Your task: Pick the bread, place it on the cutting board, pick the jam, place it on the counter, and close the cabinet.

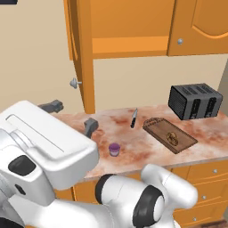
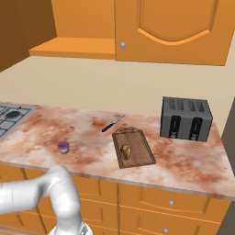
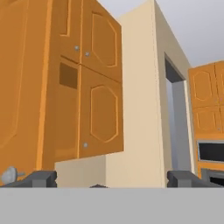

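Observation:
The bread [image 1: 172, 138] [image 2: 125, 151] lies on the dark cutting board [image 1: 156, 126] [image 2: 137, 140], right of centre on the counter [image 1: 142, 153] [image 2: 87, 133]. The purple jam [image 1: 114, 149] [image 2: 64, 147] stands upright on the counter near its front edge. One cabinet door [image 1: 83, 58] hangs open, edge-on, its silver knob [image 1: 75, 83] [image 3: 8, 175] facing left. My gripper [image 1: 71, 116] [image 3: 113, 179] hovers just below that knob, left of the door, open with nothing between its fingers [image 1: 90, 127].
A black toaster [image 1: 195, 101] [image 2: 186, 118] stands at the back right. A knife [image 1: 134, 118] [image 2: 112, 123] lies behind the board. The grey hob [image 2: 11, 117] is at the far left. The right-hand cabinet door [image 2: 170, 27] is shut. Drawers [image 2: 170, 202] run below the counter.

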